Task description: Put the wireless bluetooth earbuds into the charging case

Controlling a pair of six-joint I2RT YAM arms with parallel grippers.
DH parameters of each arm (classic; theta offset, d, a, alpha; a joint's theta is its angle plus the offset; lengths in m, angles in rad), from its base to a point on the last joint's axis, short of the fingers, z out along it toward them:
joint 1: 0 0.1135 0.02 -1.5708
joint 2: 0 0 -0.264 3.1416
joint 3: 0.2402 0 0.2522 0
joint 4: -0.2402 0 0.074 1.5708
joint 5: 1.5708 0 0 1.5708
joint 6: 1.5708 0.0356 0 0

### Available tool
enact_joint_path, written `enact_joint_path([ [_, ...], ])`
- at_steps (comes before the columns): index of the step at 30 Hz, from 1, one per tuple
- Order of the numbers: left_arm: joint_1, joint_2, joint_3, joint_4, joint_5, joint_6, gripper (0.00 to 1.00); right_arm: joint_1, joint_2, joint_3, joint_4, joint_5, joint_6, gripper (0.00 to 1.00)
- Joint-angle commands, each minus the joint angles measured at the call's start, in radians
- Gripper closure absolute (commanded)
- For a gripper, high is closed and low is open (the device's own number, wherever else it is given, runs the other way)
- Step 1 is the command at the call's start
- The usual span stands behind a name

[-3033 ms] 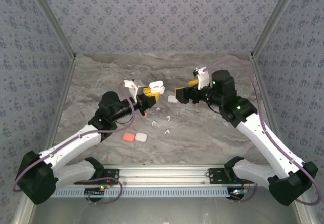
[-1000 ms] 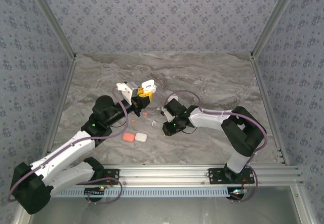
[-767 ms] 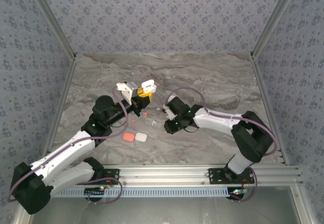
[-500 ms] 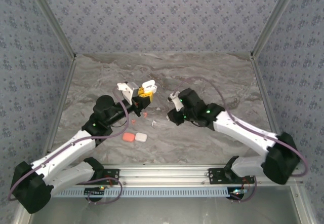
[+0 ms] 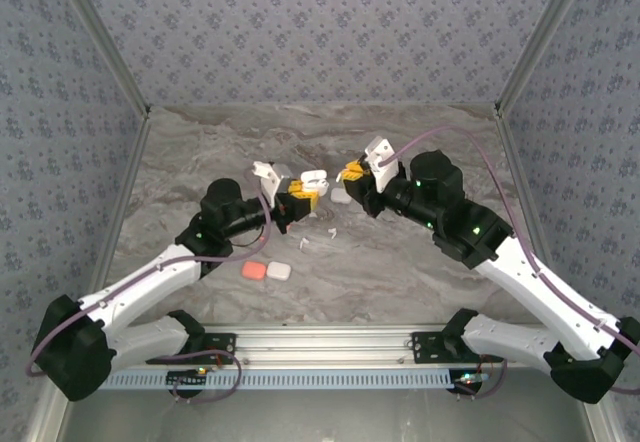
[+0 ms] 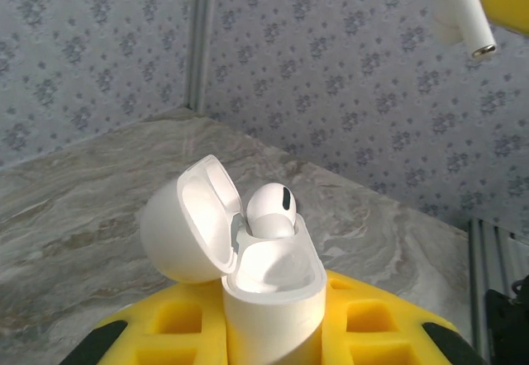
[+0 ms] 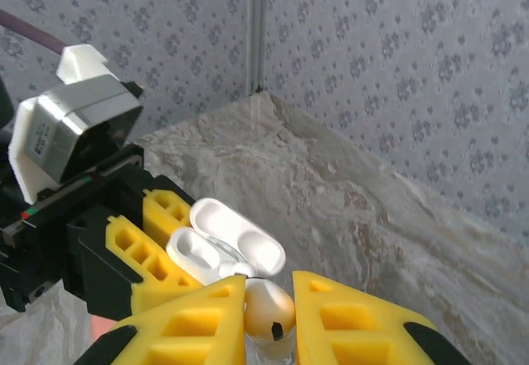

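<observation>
The right end effector [image 5: 355, 173] is clenched on a single white earbud [image 7: 268, 307], pinched between its yellow fingers [image 7: 194, 325] and held in the air over the middle of the tabletop [image 5: 430, 152]. Just beside it, to its left, the left end effector [image 5: 298, 195] is closed on the charging case [image 6: 269, 286], which is held upright with its lid [image 6: 188, 231] hinged open. One seated earbud [image 6: 270, 206] is already lodged in the case; the slot next to it cannot be made out.

Below the two end effectors, a few loose earbuds [image 5: 331, 232] lie scattered near the tabletop's centre. A small closed white case [image 5: 341, 196] rests beside them, and a coral case [image 5: 254, 271] and another white case [image 5: 279, 271] sit touching, toward the near edge.

The step in hand appears to be the carrying of the second earbud to the open case. The next move calls for the stem to be aligned over the free slot and lowered straight in, while the case is kept steady.
</observation>
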Motion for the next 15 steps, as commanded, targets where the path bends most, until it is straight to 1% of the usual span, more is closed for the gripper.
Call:
enact_joint_path([
  [1, -0.014, 0.013, 0.053, 0.061, 0.073, -0.007, 1.0, 0.023, 0.031, 0.022, 0.041, -0.033, -0.058, 0.8],
  [4, -0.019, 0.02, 0.06, 0.054, 0.084, -0.002, 1.0, 0.031, 0.064, 0.064, 0.021, -0.031, -0.074, 0.8],
  [15, -0.023, 0.043, 0.074, 0.054, 0.101, 0.0, 1.0, 0.038, 0.123, 0.075, 0.019, -0.049, -0.08, 0.8],
])
